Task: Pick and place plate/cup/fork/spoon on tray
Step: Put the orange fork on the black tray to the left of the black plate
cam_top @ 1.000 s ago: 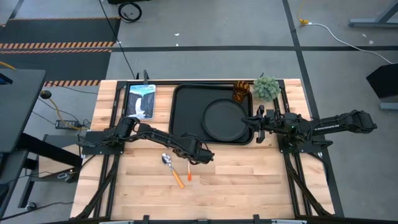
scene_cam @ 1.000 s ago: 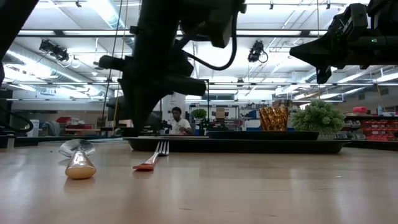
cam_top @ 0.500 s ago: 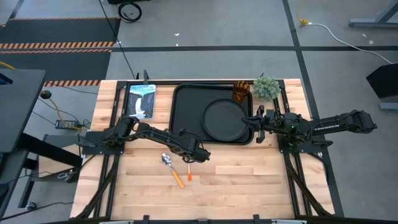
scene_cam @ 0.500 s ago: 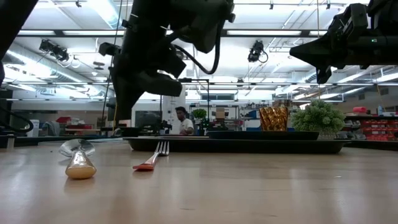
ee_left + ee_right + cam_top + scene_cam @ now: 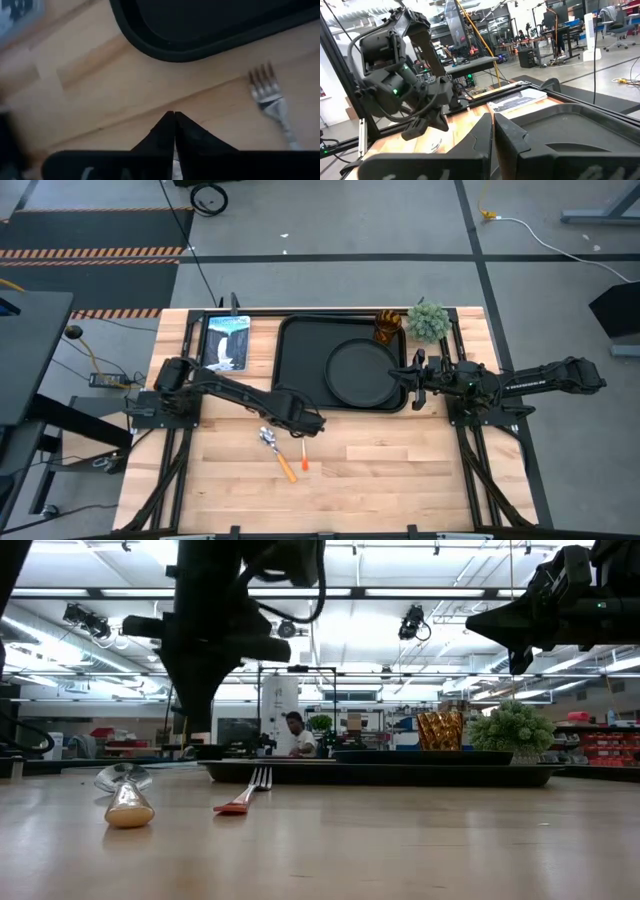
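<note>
Hovering: my left gripper (image 5: 308, 423), fingers pressed together, above bare wood between spoon and fork.
Fork: small orange-handled fork with silver tines (image 5: 270, 97) flat on the wooden table (image 5: 400, 470), near the large black rectangular tray (image 5: 300, 360).
Right gripper (image 5: 412, 373): pressed together over the tray's edge.

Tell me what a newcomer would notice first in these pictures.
The big black tray fills the table's far middle, with the round plate already on its right half and the amber cup on its far right corner beside a small green plant. On bare wood in front lie the spoon and fork, with the left gripper shut above them.
</note>
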Motion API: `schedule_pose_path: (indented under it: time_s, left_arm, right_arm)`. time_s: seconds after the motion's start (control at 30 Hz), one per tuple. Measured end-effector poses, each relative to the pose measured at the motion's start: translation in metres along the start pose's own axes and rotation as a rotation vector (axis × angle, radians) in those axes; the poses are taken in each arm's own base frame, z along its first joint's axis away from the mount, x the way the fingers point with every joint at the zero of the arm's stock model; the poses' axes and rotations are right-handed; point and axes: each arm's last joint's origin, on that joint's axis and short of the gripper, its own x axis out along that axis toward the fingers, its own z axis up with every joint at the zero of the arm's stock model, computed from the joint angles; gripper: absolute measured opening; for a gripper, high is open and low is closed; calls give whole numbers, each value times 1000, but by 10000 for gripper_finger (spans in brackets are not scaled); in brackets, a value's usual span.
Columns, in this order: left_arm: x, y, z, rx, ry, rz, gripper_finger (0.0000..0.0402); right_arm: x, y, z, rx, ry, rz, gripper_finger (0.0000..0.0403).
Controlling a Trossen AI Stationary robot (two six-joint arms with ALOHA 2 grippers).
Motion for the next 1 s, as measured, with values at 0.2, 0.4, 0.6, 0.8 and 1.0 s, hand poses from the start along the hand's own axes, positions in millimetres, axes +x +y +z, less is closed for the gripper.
schedule_pose_path:
  time_s: [0.2, 0.4, 0.6, 0.8, 1.0]
  left_arm:
    - [-5, -14, 2, -129, 20, -146, 64]
    - [-6, -33, 1, -158, 47, -320, 136]
    - [2, -41, -8, -159, 106, -314, 186]
    - [17, -50, -16, -148, 147, -284, 192]
    - [30, -59, -19, -151, 165, -288, 192]
  right_arm:
    - [0, 0, 0, 0, 0, 0, 22]
    - [0, 0, 0, 0, 1, 0, 22]
    - [0, 0, 0, 0, 0, 1, 22]
    - [0, 0, 0, 1, -4, 1, 22]
    - [0, 0, 1, 1, -7, 2, 22]
